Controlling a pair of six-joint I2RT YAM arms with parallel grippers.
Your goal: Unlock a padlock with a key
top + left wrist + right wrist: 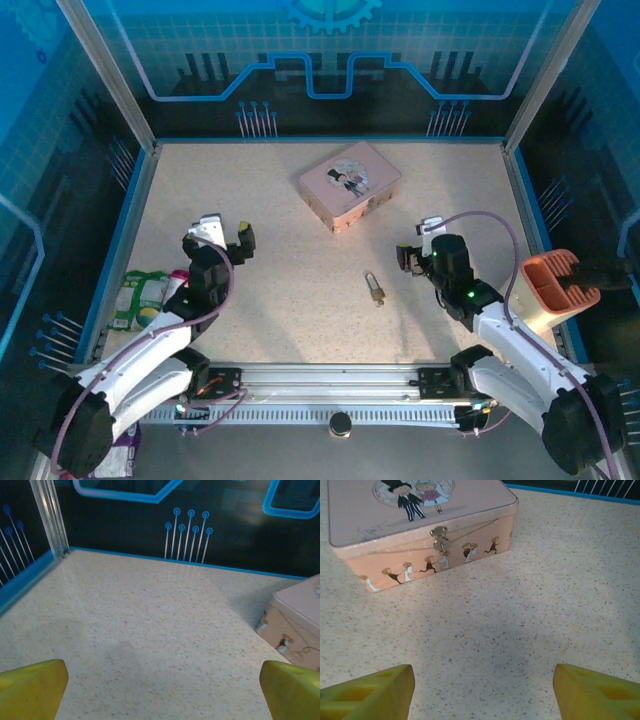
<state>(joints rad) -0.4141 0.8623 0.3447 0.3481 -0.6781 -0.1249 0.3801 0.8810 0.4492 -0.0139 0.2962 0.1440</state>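
Item 1 – surface (300, 330), near strip in front of the arm bases: bare and speckled, with open room across the middle.

Item 2 – padlock (376, 290): lying flat right of centre, nearer me than both hands. Long axis runs roughly 11 to 5 o'clock, shackle at the far end. The key is too small for me to tell apart from it.

Item 3 – right hand (416, 243): spread wide with nothing held; on its wrist camera the yellow fingertips (367, 692) sit far apart over bare surface. The padlock lies at about 7 o'clock from it, near – this is the closer arm, and I judge it the one to reach.

Item 4 – left hand (225, 235): also wide open and empty, fingertips (30, 687) at the frame corners. The padlock is at about 4 o'clock, well apart.

Item 5 – edges: green packets (140, 297) at 9 o'clock by the left rail, orange holder (553, 285) at 3 o'clock beyond the right rail.

Item 6 – pink tin (350, 185): toward 12 o'clock, well clear of the padlock.
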